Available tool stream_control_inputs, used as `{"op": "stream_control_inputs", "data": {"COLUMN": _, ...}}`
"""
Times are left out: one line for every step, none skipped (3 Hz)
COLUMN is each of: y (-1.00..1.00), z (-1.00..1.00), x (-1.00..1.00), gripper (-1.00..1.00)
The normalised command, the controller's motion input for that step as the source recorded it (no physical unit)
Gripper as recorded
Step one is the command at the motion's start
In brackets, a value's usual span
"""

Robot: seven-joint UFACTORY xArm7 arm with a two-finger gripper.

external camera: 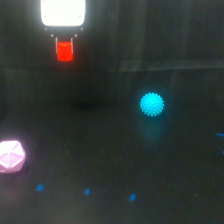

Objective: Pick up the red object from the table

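Nearest the camera, three small blue marks (86, 191) sit in a loose row on the black table (170, 165), with another blue fleck at the exterior view's far right edge. Just beyond them, at the exterior view's left edge, rests a pale pink faceted polyhedron (10, 156), glowing brightly and partly cut off by the frame. Farther back and toward the exterior view's right, a spiky cyan ball (152, 104) sits on the table, with a faint cyan reflection below it. Farthest away, at the upper left, the white body of the arm (63, 12) shows as an overexposed block. Beneath it the gripper (65, 49) hangs with its two short fingers clenched on the red object (65, 51), a small blocky piece. A dim shadow lies on the table beneath it, and the red object appears lifted clear of the surface.
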Motion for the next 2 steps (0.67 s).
{"op": "stream_control_inputs", "data": {"y": -0.62, "z": 0.86, "x": 0.29, "gripper": -1.0}}
{"op": "stream_control_inputs", "data": {"y": -0.51, "z": 0.07, "x": 0.01, "gripper": -1.0}}
